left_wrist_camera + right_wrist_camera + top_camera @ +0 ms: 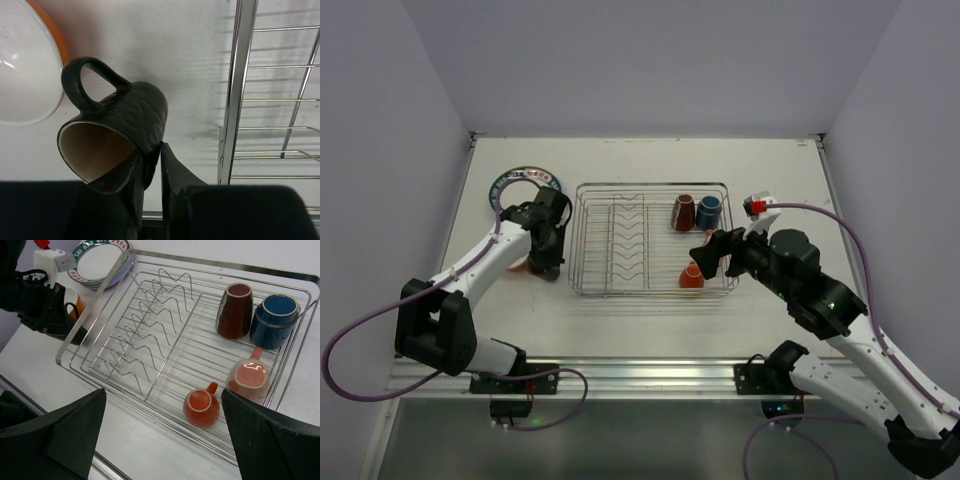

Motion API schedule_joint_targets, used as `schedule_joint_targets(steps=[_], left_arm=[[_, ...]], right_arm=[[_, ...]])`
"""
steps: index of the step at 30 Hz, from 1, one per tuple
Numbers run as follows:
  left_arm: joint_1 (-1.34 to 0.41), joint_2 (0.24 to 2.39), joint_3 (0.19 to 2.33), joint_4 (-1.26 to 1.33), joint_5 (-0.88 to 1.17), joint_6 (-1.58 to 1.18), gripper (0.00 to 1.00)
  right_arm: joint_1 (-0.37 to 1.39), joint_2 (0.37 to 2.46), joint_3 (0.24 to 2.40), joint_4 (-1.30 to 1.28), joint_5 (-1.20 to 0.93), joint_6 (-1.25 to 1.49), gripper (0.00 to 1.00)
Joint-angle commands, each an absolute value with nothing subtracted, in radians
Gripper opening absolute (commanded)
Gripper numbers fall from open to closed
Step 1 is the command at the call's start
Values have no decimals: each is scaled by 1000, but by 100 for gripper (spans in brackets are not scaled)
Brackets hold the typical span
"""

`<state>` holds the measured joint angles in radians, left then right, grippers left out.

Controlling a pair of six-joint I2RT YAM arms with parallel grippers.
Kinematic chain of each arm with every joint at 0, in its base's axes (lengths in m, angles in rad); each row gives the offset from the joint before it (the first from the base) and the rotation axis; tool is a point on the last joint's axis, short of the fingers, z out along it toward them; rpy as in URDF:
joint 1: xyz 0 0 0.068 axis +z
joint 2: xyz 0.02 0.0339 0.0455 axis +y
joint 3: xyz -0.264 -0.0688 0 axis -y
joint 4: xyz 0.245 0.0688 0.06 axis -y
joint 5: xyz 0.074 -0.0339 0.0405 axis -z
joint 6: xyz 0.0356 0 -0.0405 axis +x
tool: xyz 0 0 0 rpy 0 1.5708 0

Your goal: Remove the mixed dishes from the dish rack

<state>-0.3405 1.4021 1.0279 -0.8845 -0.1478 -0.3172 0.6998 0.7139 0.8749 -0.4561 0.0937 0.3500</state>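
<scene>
The left gripper has its jaws clenched on the wall of the black mug, one finger inside the mouth and one outside, and holds it tilted over the table, just outside the left rim of the dish rack and close beside the orange bowl. The step in hand looks like setting this mug down. From the wrist view I cannot tell whether its base already touches the table, so the descent should be slow and straight. The handle points toward the bowl with only a narrow gap between them, so lowering a little toward the rack side, though not against the wire rim, would keep the two from knocking. Because the mug hangs at an angle from a pinch on its rim, it may rock or roll on release. It is better to level it, let the base settle flat, and only then part the jaws and lift straight up, so the inner finger clears the mouth without dragging. The right gripper hovers over the near right part of the rack with its jaws released and spread wide — nothing between them. Below it the orange mug, pink mug, maroon mug and blue mug wait inside. The stacked plates already lie on the table beyond the bowl.
</scene>
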Motion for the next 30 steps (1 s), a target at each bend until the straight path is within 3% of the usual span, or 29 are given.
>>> schedule_joint_targets(steps=[1,8,15,30], left_arm=[[-333,1419,1022,-841,-118,-284,20],[-333,1454,1015,-848,-173,-305,26],[-334,1428,1042,-870,-236,-322,46],[-350,1224,1083,-905,-233,-314,63]], right_arm=[[698,690,865,-413,63,331,99],[696,669,851,-407,63,333,99],[696,669,848,-403,61,334,99],[696,672,856,-403,75,337,99]])
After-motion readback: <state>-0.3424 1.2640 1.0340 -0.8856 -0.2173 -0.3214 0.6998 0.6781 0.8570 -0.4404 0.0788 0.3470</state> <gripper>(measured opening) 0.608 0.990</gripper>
